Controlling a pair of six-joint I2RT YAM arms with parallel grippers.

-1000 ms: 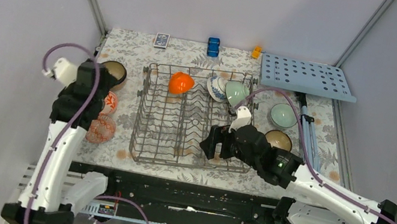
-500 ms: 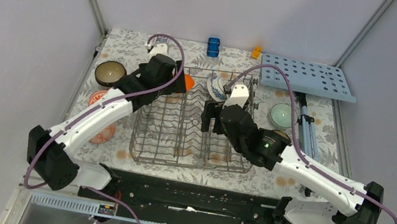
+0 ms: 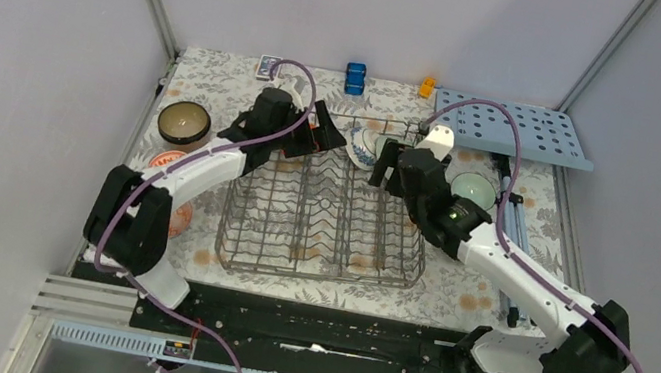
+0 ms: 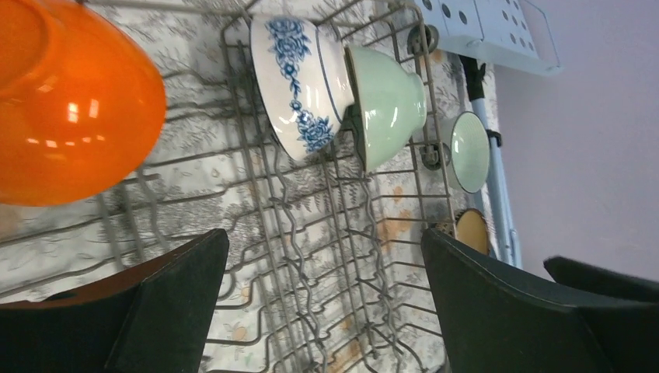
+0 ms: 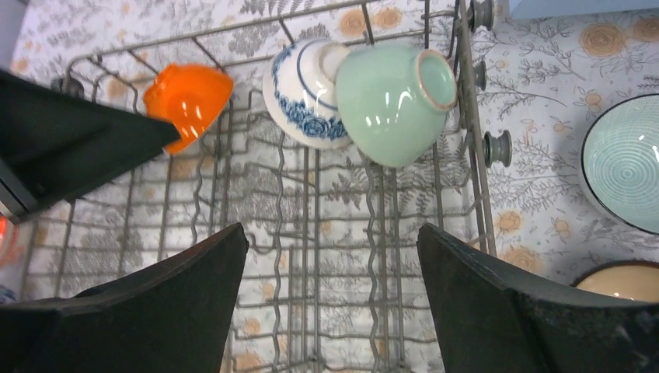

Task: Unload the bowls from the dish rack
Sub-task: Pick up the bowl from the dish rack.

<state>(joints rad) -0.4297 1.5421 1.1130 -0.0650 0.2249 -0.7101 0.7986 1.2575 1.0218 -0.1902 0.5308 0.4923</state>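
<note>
floral cloth (image 3: 213, 76) covers my table, with the dish rack (image 3: 317, 240) just past the arm bases. over its far half i have both grippers spread wide, grasping nothing: the left gripper (image 4: 325, 241) beside the orange bowl (image 4: 70, 109), the right gripper (image 5: 332, 233) near the pale green bowl (image 5: 388, 101). the blue-and-white bowl (image 5: 299, 93) touches the green one, and all three sit in the rack's far row.

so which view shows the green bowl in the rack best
Right wrist: the green bowl sits whole and centred, beside the patterned bowl. Left wrist shows it side-on; the top view mostly hides it.
</note>
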